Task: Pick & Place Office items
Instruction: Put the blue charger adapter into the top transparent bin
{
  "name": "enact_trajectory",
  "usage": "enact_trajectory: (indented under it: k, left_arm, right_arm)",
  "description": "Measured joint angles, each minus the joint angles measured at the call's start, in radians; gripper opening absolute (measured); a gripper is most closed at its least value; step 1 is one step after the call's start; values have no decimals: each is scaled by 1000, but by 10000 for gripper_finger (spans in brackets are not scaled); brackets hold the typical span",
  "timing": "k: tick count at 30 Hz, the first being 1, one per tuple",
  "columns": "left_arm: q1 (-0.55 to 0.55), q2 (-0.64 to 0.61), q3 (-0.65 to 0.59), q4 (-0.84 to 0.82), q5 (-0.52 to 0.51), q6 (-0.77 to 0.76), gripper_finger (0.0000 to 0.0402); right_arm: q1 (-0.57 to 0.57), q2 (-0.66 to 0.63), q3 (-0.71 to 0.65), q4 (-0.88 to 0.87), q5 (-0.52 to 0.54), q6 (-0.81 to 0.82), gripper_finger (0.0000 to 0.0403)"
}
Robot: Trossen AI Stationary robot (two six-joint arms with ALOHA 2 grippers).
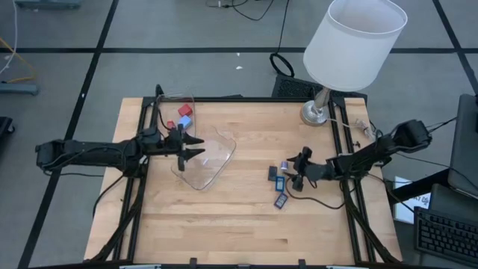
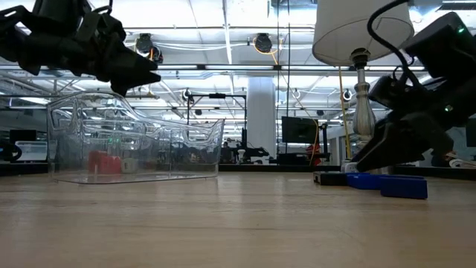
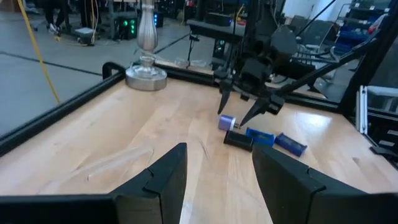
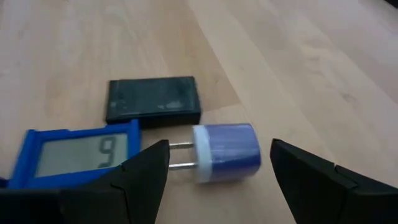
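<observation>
Purple plug (image 4: 227,152) beside black rectangle (image 4: 153,98), flat.

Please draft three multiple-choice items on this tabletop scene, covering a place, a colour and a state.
1. Where does the red cube lie?
A. inside the clear plastic container
B. beside the lamp base
C. under the right claw

2. What colour is the small cylindrical plug with two metal prongs?
A. green
B. purple-blue
C. red

3. How is the right claw set?
A. shut on the plug
B. shut, empty
C. open, with the plug between its fingers

Answers: 1 A, the high view shows it within the container's walls. 2 B, the right wrist view shows it. 3 C, both fingers stand clear of the plug.
</observation>
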Motion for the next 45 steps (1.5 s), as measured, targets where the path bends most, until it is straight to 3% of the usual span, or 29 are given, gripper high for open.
enact_trajectory:
  k: [18, 30, 35, 40, 45]
  left_arm:
    - [0, 92, 0, 58, -1, -5, 182]
    - [0, 91, 0, 58, -1, -14, 182]
    - [0, 91, 0, 58, -1, -14, 182]
    - [0, 91, 0, 60, -1, -14, 182]
    - [0, 91, 0, 76, 0, -14, 182]
  right_arm:
    - [-34, 29, 0, 57, -55, -23, 151]
    - [-34, 23, -1, 51, -55, -47, 103]
    - [-40, 16, -1, 144, -52, -50, 76]
    - [-71, 28, 5, 187, -49, -21, 86]
    - [-80, 77, 40, 294, -36, 4, 149]
